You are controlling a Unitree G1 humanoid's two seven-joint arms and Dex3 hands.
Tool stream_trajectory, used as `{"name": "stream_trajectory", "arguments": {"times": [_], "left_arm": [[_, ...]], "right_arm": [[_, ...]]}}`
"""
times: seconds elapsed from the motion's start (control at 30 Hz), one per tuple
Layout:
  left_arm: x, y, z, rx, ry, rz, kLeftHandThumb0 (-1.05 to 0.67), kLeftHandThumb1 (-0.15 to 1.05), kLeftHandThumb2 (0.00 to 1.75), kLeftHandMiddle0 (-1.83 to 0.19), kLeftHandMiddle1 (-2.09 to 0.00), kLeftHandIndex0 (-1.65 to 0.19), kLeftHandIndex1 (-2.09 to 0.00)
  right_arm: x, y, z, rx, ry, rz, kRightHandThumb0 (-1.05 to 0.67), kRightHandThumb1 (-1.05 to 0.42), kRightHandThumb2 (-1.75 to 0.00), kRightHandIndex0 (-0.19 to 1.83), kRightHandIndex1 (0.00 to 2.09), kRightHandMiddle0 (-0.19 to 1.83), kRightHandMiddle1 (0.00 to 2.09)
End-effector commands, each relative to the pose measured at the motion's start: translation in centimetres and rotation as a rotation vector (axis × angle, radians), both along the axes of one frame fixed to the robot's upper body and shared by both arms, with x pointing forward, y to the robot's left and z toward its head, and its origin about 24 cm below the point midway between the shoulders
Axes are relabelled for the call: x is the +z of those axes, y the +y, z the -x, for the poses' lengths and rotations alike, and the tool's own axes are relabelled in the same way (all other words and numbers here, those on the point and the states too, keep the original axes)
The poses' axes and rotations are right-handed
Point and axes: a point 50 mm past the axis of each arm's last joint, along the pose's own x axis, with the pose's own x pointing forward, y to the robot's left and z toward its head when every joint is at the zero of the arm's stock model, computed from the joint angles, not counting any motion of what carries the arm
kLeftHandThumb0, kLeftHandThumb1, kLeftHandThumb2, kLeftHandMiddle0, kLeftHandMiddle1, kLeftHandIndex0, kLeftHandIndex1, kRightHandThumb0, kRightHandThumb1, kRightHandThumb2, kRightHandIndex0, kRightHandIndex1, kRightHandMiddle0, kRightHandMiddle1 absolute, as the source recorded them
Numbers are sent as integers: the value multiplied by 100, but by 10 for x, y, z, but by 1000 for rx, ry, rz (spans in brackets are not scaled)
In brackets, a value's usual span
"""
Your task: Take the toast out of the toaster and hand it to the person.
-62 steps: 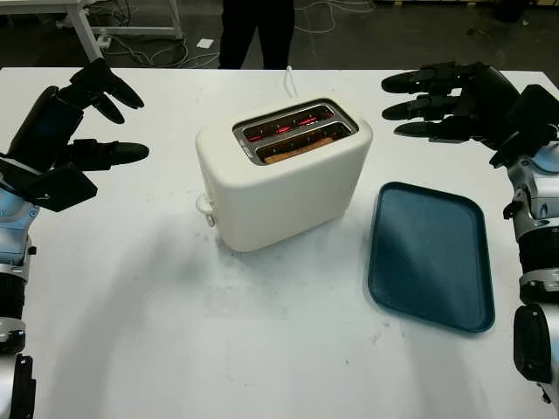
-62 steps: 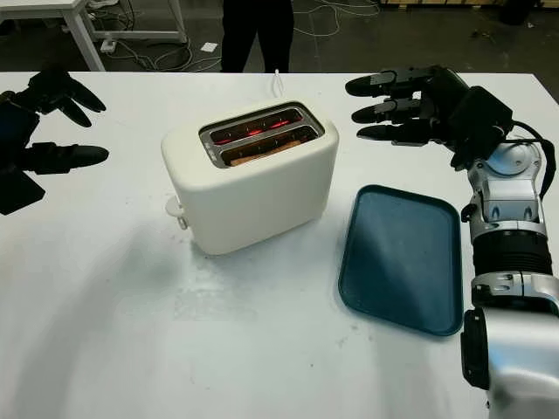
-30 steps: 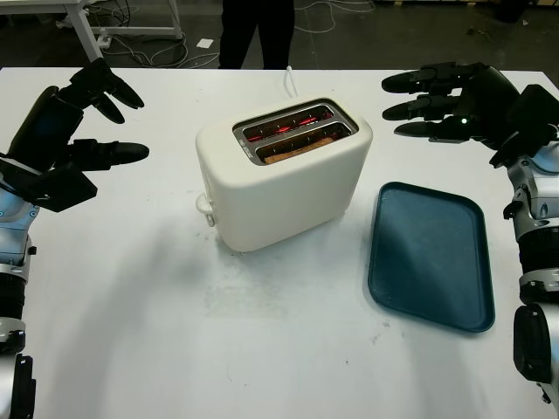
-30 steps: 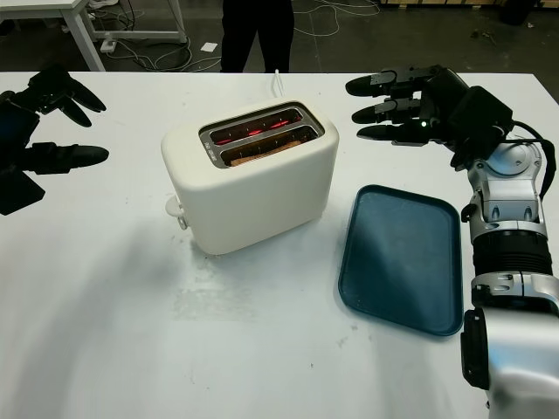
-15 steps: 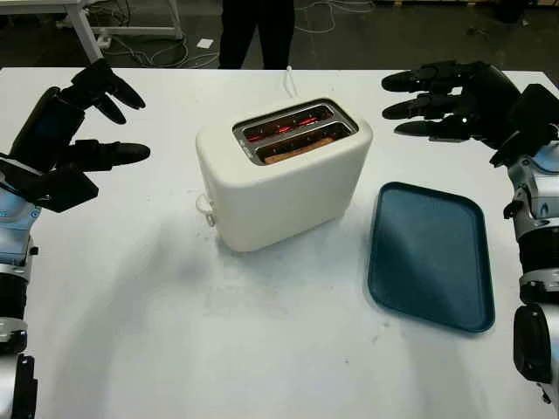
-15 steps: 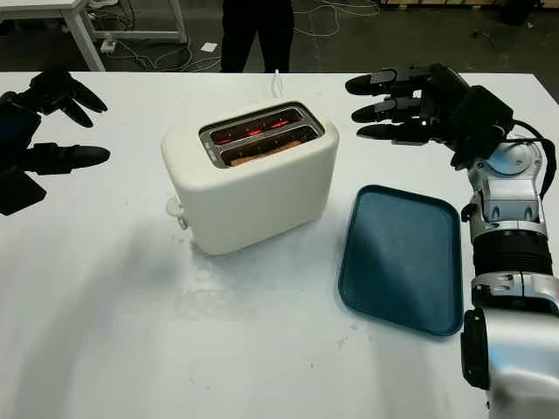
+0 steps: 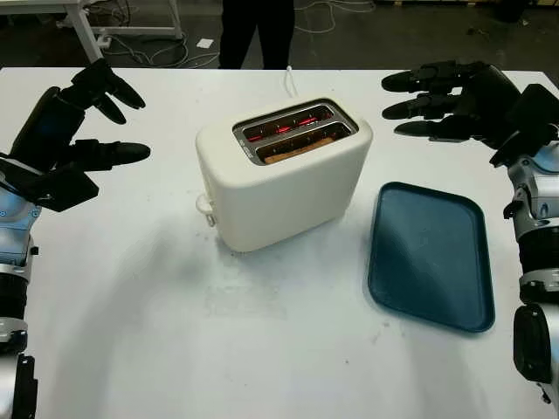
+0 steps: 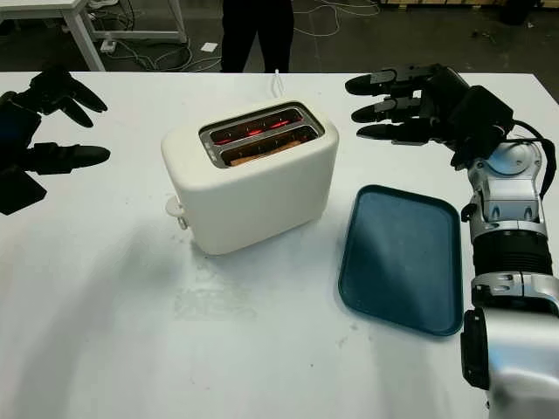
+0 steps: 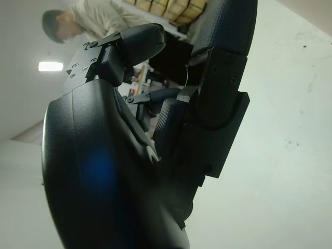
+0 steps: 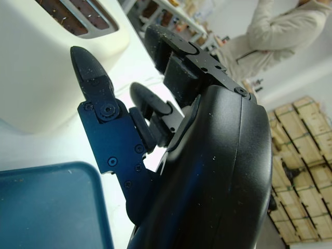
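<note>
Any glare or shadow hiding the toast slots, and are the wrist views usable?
Head views: even light, soft shadows, heating elements glowing red in the toaster, toast edge visible in the near slot. Left wrist view: left hand dark against bright table. Right wrist view: right hand blocks much; toaster corner readable.

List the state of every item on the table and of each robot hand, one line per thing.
Toaster: upright, heating elements glowing red in the far slot.
Toast: down in the near slot, top edge just visible.
Tray: flat on the table right of the toaster, nothing on it.
Left robot hand: open, raised left of the toaster, holding nothing.
Right robot hand: open, raised right of the toaster beyond the tray, holding nothing.
</note>
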Motion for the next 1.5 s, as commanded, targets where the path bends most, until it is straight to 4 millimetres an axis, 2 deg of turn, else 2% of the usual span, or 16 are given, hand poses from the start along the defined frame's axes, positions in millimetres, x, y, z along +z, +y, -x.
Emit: {"name": "stream_trajectory", "arguments": {"times": [0.0,1.0,1.13,1.2,1.33,1.47], "left_arm": [[4,0,0,-3,-19,-2,-95,92,17,-28,-161,-16,-149],[4,-1,0,-2,-17,3,-94,92,14,-27,-161,-16,-150],[3,0,0,-3,-15,4,-94,92,15,-29,-160,-17,-149],[2,0,0,-7,-15,10,-95,92,15,-29,-160,-17,-149],[2,-1,-1,-8,-5,19,-95,92,13,-28,-160,-17,-149],[1,-1,-1,-10,-7,18,-95,92,14,-28,-160,-17,-149]], "right_arm": [[-2,0,0,-2,0,-16,-40,-70,0,78,30,83,0],[1,1,0,0,-12,-5,-42,-71,0,76,32,84,0],[16,4,0,2,-84,19,-33,-72,0,75,31,83,0],[30,10,0,11,-153,48,-31,-72,-1,74,30,82,0],[65,30,-2,45,-282,127,-32,-69,0,79,31,86,2],[89,52,-5,88,-365,220,-32,-65,0,84,33,90,4]]}}
